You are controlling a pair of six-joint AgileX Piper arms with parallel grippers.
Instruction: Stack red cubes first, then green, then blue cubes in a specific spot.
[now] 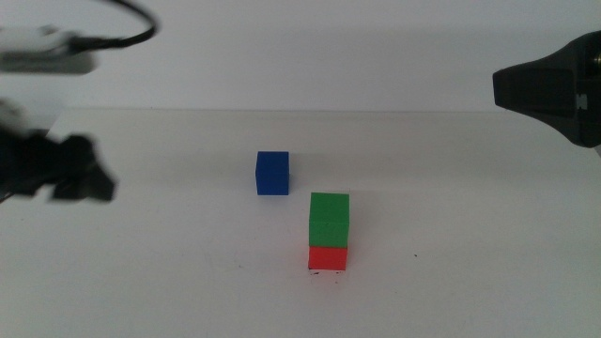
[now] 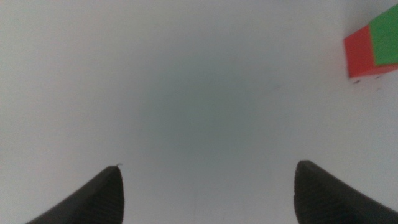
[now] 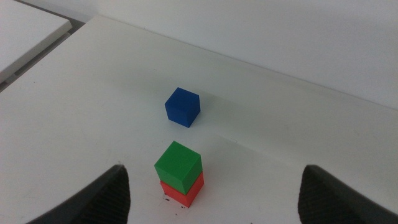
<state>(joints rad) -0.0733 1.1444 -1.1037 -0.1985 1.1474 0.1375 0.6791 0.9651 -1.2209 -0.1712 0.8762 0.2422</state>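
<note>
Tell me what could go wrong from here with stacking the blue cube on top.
The green cube sits slightly askew on the red cube, so a hard placement might topple the pair off the scribbled spot. The blue cube lies close behind the stack; the open left gripper or right gripper could clip it while reaching.

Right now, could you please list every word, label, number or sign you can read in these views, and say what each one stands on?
No readable text in any view.
Small matte red cube, green cube on it, and deep-blue cube: plain faces, no labels.
White tabletop: tiny black scribbles at the red cube's base, too small to read; one dark speck, no character.
Left end effector and right end effector: no markings visible.
</note>
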